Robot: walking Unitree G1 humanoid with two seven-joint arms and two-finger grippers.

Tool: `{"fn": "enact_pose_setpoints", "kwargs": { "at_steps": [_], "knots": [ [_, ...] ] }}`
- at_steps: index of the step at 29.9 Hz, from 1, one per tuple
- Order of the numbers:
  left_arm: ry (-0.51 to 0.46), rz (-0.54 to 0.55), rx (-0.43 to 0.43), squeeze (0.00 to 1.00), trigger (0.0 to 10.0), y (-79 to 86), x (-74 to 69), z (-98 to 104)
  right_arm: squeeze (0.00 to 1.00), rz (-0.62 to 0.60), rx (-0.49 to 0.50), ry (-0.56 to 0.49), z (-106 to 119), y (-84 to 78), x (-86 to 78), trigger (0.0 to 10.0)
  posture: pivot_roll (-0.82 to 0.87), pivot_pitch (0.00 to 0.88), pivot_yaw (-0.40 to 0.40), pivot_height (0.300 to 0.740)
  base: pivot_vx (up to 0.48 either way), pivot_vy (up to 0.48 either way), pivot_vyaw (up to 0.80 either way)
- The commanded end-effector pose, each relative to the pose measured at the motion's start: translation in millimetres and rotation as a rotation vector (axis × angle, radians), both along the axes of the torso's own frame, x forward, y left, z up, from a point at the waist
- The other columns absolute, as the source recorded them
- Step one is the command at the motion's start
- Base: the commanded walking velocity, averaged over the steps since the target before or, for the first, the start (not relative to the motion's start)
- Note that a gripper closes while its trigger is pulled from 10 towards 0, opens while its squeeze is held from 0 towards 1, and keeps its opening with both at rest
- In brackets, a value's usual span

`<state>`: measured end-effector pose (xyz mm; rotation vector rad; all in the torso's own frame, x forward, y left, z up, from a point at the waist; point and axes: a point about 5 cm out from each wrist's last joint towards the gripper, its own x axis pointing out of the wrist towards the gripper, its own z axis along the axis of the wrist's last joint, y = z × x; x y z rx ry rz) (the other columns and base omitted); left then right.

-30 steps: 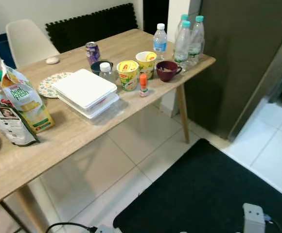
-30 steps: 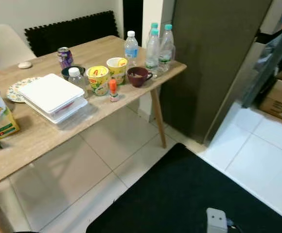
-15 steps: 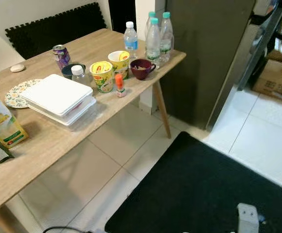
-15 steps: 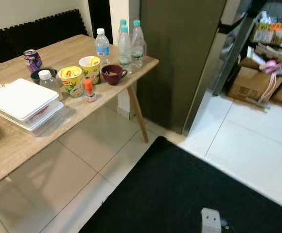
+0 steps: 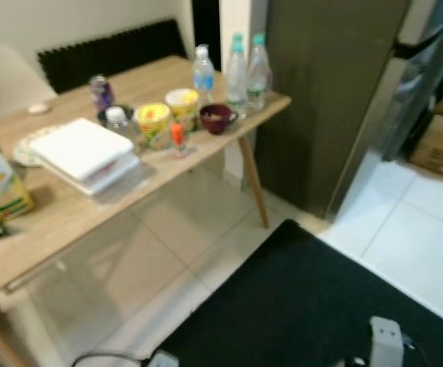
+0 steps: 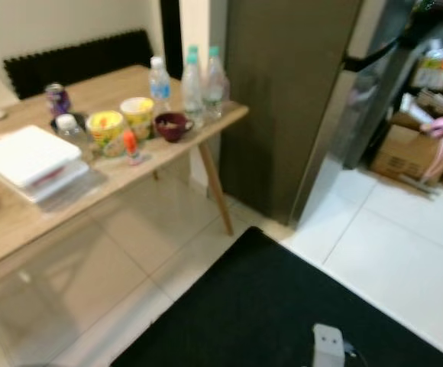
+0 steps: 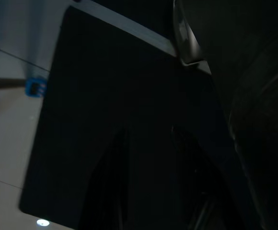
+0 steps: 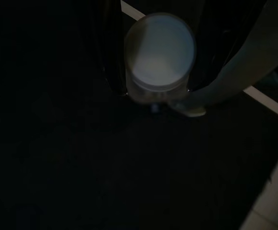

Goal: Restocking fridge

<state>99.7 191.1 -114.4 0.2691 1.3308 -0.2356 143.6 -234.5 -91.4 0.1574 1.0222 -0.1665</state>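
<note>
Open tiled floor (image 6: 382, 252) lies between the crowded table (image 6: 23, 206) and stacked boxes (image 6: 416, 149).

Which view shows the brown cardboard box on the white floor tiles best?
The right eye view: the brown cardboard box sits fully in frame, though blurred. The left eye view cuts it at the frame edge. The wrist views face the black mat; the right hand holds a white-lidded container.

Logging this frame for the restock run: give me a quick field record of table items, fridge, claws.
table: wooden, on the robot's left
items: water bottles, two yellow cups, maroon mug, purple can, white containers
fridge: dark, just past the table's end
floor: black mat, pale tiles
right claw: holds a white-capped container
left claw: idle over the mat
</note>
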Motion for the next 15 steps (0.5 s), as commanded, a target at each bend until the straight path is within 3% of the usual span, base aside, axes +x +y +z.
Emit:
{"fn": "enact_pose_setpoints", "kwargs": {
  "at_steps": [1, 10, 15],
  "knots": [
    [-0.193, 0.004, -0.035, 0.0, 10.0, -7.4, 47.4, 14.0, 0.0, 0.008, -0.012, -0.005, 1.5, -3.1, 1.8, 10.0, -0.06, 0.0, 0.016, 0.74, 0.0, -0.446, 0.77],
    [-0.19, 0.001, -0.032, 0.0, 10.0, -6.6, 46.4, 13.8, 0.0, 0.012, -0.006, 0.008, -0.4, -2.1, -2.6, 10.0, -0.06, 0.0, 0.018, 0.74, 0.0, -0.442, 0.77],
    [-0.198, -0.005, 0.005, 0.0, 10.0, -3.8, 46.6, 14.0, 0.0, 0.013, -0.01, 0.01, -0.9, -1.5, -3.6, 10.0, -0.06, 0.0, 0.02, 0.74, 0.0, -0.151, 0.77]
  ]
}}
